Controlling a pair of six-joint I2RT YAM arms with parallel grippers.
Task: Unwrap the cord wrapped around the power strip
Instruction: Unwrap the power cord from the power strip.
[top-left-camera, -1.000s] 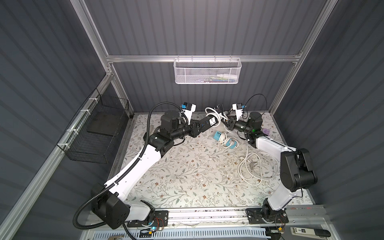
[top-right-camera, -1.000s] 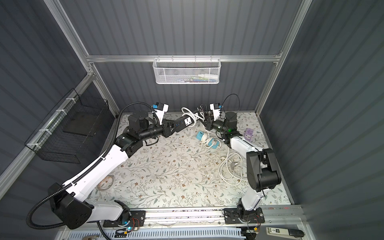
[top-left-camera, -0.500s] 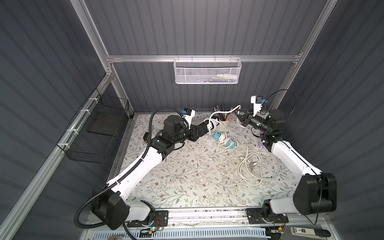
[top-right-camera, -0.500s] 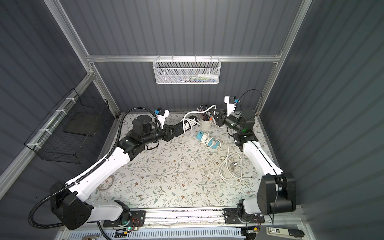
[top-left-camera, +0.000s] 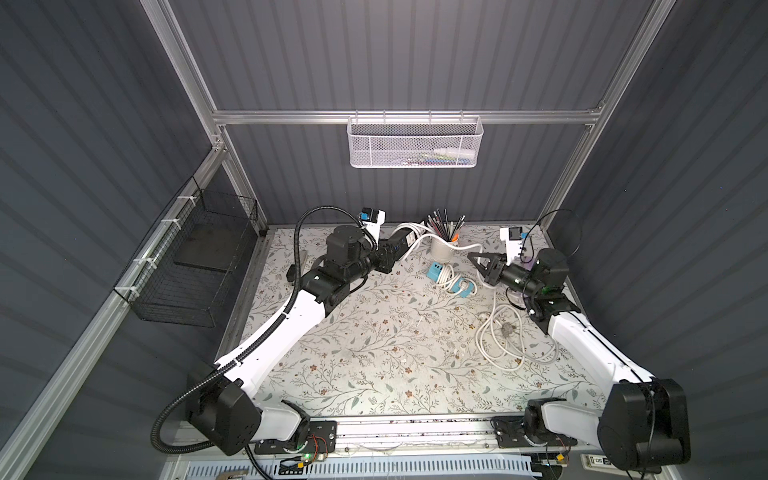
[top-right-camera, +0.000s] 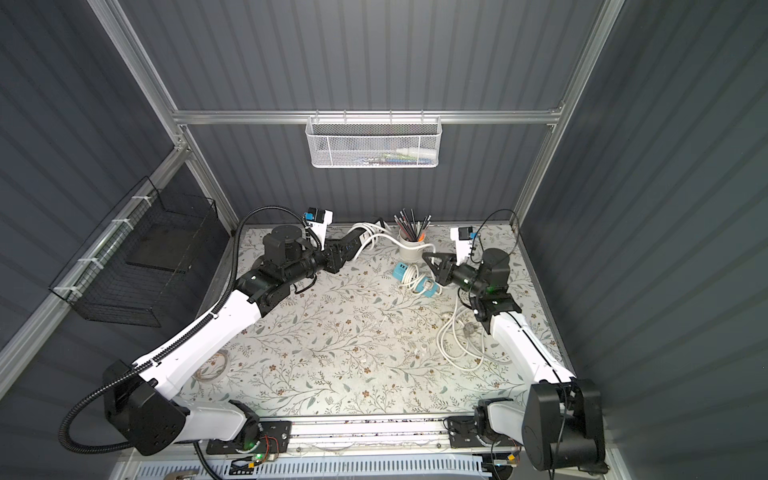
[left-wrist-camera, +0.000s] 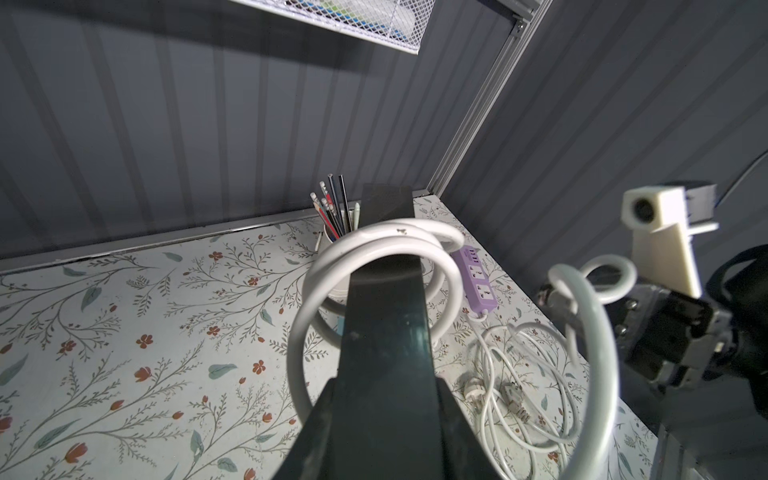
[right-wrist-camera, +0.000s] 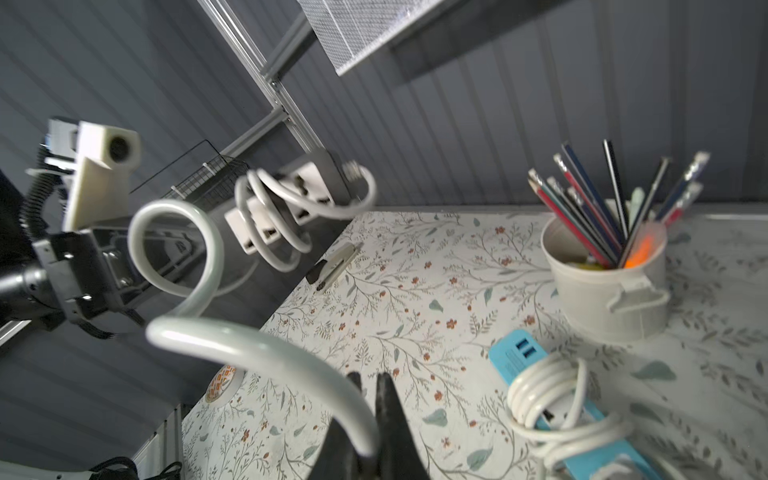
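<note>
The left gripper (top-left-camera: 402, 242) is clamped on the long, rectangular black power strip (right-wrist-camera: 266, 230) and holds it in the air over the far edge of the floral-patterned table cover (top-left-camera: 374, 353), just beside the white cup of pencils (top-left-camera: 442, 249). In the right wrist view, the strip's socket face shows. The thick white cord (right-wrist-camera: 249, 340) circles the strip in several loose loops, and in the left wrist view the coils ring its dark body. From there the cord sweeps in a free curl across to the right gripper (top-left-camera: 473, 257), whose jaws are pinched together on it, above the table and near the cup. Below that gripper lies a blue power strip (top-left-camera: 451, 280) bound in its own white cord. A purple power strip (left-wrist-camera: 478, 282) and a loose tangle of thin white cable (top-left-camera: 498, 336) lie on the right side of the table.
</note>
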